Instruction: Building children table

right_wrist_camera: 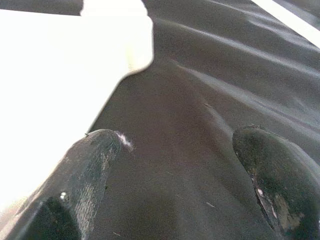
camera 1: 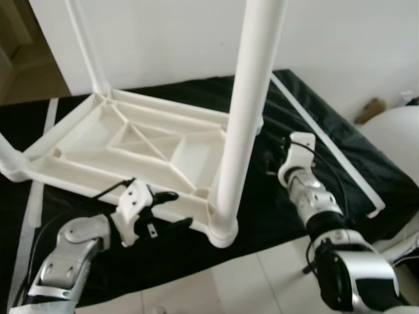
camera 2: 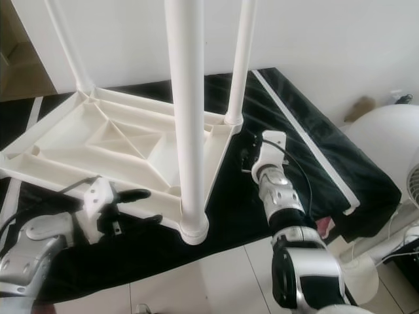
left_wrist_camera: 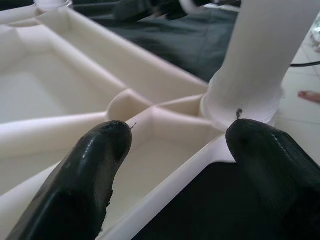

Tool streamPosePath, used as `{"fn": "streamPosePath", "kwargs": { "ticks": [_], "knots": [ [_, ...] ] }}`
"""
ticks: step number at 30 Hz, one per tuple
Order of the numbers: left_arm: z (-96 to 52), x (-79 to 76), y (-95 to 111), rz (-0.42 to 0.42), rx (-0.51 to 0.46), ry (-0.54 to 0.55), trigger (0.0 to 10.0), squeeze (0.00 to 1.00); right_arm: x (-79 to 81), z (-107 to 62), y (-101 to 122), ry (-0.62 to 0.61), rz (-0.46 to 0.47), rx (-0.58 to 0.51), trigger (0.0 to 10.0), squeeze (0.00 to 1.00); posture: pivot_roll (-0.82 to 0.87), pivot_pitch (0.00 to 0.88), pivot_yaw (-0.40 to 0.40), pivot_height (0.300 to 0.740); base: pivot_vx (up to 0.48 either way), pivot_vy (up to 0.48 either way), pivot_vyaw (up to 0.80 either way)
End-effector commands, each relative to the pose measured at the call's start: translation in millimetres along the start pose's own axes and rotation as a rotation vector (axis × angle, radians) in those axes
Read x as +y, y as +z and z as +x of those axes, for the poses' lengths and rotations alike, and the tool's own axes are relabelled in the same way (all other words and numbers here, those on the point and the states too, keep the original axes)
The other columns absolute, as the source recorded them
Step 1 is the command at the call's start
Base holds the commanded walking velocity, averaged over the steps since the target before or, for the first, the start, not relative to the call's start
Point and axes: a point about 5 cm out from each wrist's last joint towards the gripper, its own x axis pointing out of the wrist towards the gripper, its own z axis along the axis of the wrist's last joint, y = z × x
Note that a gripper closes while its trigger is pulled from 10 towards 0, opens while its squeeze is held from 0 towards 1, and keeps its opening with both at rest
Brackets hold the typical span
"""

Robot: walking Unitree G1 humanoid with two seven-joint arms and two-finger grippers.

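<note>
Left hand, fingers spread, sits just beside the near upright leg of the upturned children table; right hand, spread, nears the far corner.

A plain white wall is running across the back, brightly lit by even daylight. A black cloth is covering a raised work table, with a white strip lying along it, and pale floor tiles are showing at its near edge. A white rounded piece of furniture is standing at the robot's right, and a brownish doorway area is opening at the far left.
</note>
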Motion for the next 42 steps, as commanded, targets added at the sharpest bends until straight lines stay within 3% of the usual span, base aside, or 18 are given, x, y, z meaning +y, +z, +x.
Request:
{"fn": "streamPosePath", "kwargs": {
  "ticks": [1, 18, 22, 28, 31, 32, 40, 42],
  "knots": [
    [5.7, -6.8, -2, -0.03, -0.009, -0.014, 10.0, 0.0, 7.8, 2.5, 0, 0.048, -0.018, 0.007, 10.0, 0.0, 0.04, 0.035, -0.007, 0.74, 0.0, 0.0, 0.0],
    [35.2, -29.5, 7, -0.086, -0.087, -0.088, 10.0, 0.0, 35.1, 7.1, -2, 0.221, 0.018, 0.049, 10.0, 0.0, 0.03, 0.041, -0.005, 0.74, 0.0, 0.0, 0.0],
    [51.9, -37.8, 13, -0.108, -0.126, -0.113, 10.0, 0.0, 48.6, 7.4, -1, 0.278, 0.027, 0.044, 10.0, 0.0, 0.03, 0.045, -0.001, 0.74, 0.0, 0.0, 0.0],
    [70.6, -34.3, 22, -0.089, -0.148, -0.128, 10.0, 0.0, 56.4, 8.1, 1, 0.298, 0.023, 0.049, 10.0, 0.0, 0.02, 0.052, -0.001, 0.74, 0.0, 0.0, 0.0],
    [72.6, -34.4, 23, -0.088, -0.153, -0.133, 10.0, 0.0, 57.5, 8.1, 1, 0.301, 0.023, 0.05, 10.0, 0.0, 0.02, 0.052, -0.001, 0.74, 0.0, 0.0, 0.0],
    [80.9, -36.3, 29, -0.083, -0.171, -0.149, 10.0, 0.0, 61.4, 8.4, 5, 0.308, 0.017, 0.03, 10.0, 0.0, 0.02, 0.056, 0.003, 0.74, 0.0, 0.0, 0.0],
    [91.8, -43.4, 36, -0.08, -0.201, -0.169, 10.0, 0.0, 59.1, 9.0, 11, 0.286, 0.005, -0.02, 10.0, 0.0, 0.02, 0.063, 0.001, 0.74, 0.0, 0.0, 0.0],
    [91.1, -39.1, 39, -0.08, -0.217, -0.124, 10.0, 0.0, 42.7, 6.9, 14, 0.204, -0.017, -0.129, 10.0, 0.0, 0.03, 0.073, -0.001, 0.74, 0.0, 0.0, 0.0]
  ]
}}
